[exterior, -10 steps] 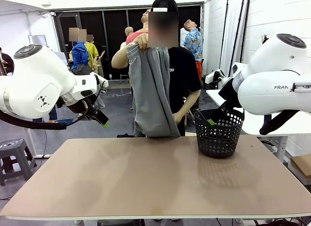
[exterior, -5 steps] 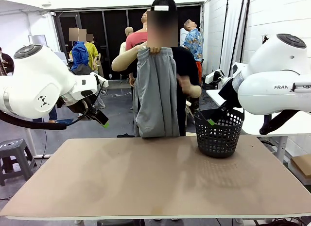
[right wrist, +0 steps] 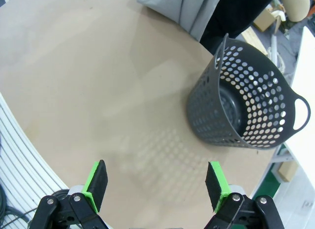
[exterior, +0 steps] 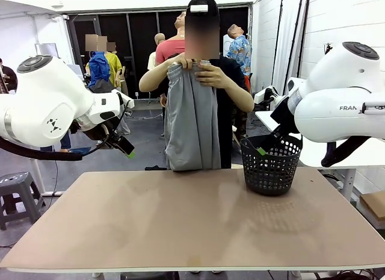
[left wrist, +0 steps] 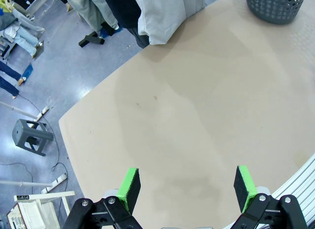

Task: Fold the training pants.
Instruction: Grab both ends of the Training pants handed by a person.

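Hanging over the table (exterior: 180, 226), the left gripper (left wrist: 187, 183) and right gripper (right wrist: 156, 182) both have their jaws spread wide, gripping nothing; the black basket (exterior: 271, 165) stands upright at the far right; beyond the far edge, well apart from both grippers and roughly midway between them, the training pants (exterior: 191, 120) dangle from the person's hands (exterior: 209, 75); long axis vertical, waistband up, leg ends just above the table edge.

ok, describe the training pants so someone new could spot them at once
At the far edge of the tan table stands a person in a black T-shirt. The training pants are held up by that person, hanging in front of the chest. They are the light grey soft cloth, unlike the black mesh basket standing on the table beside them.
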You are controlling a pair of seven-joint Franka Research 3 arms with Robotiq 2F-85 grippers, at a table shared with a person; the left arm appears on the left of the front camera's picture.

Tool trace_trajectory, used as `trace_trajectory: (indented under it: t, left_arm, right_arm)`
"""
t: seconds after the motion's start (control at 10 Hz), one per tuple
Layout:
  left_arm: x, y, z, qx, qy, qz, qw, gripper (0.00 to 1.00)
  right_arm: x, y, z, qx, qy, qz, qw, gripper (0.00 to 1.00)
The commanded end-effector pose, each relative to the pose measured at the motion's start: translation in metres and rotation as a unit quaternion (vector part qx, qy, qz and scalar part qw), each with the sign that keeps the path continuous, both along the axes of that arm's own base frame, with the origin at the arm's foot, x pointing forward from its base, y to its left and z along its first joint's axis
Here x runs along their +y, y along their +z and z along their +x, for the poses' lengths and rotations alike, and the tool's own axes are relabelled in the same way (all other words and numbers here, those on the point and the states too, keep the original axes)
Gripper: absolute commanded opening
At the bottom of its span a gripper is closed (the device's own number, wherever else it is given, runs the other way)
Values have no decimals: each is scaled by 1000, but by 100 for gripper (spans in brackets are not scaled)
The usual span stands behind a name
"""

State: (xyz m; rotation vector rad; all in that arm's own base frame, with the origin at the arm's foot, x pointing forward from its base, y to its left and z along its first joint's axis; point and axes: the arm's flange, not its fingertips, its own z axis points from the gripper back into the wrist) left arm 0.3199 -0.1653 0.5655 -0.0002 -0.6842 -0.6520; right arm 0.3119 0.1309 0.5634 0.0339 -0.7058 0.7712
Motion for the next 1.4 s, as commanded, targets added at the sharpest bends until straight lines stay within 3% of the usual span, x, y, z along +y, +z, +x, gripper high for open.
trace_trajectory:
  t: [0.0, 1.3]
  left_arm:
    - [0, 1, 0, -5, -4, 0, 1000, 100]
    - [0, 1, 0, -5, -4, 0, 1000, 100]
  right_arm:
    - [0, 0, 0, 0, 0, 0, 1000, 100]
    - [0, 0, 0, 0, 0, 0, 1000, 100]
